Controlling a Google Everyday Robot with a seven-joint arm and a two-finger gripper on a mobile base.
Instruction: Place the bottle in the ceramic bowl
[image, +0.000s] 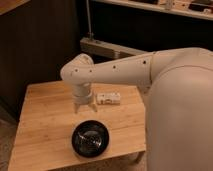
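Note:
The bottle (108, 98) is small and whitish and lies on its side on the wooden table (45, 120), right of centre. The ceramic bowl (90, 139), black with a shiny inside, stands near the table's front edge. My gripper (85, 107) points down over the table just left of the bottle and behind the bowl. It is open, its fingers (76, 107) spread apart, and nothing shows between them. The white arm reaches in from the right.
The robot's large white body (180, 120) fills the right side and hides the table's right end. Behind the table are a dark wall and a grey ledge (107, 49). The floor shows at the lower left.

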